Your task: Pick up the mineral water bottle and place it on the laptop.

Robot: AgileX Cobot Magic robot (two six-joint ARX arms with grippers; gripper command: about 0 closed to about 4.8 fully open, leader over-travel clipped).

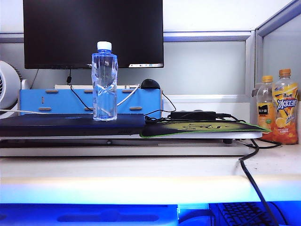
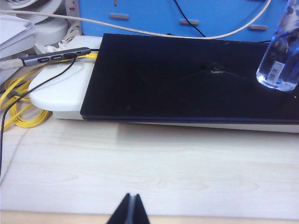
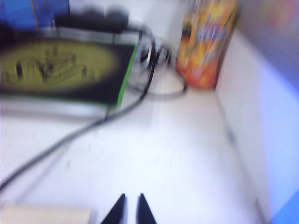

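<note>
On the laptop [image 1: 70,125] the mineral water bottle [image 1: 104,82] stands upright; a table knock could topple it; left claw [image 2: 131,210] and right claw [image 3: 130,208] are apart, both empty.

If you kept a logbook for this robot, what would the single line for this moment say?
mineral water bottle: upright on laptop | left gripper: shut, empty, over desk | right gripper: shut, empty, near orange drink bottle

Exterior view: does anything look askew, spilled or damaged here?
Nothing spilled or tipped. The mineral water bottle stands upright on the laptop, cap on. The mouse mat overlaps the laptop's edge, with loose cables around it. Both hands, left hand and right hand, are shut, empty, over bare desk.
</note>
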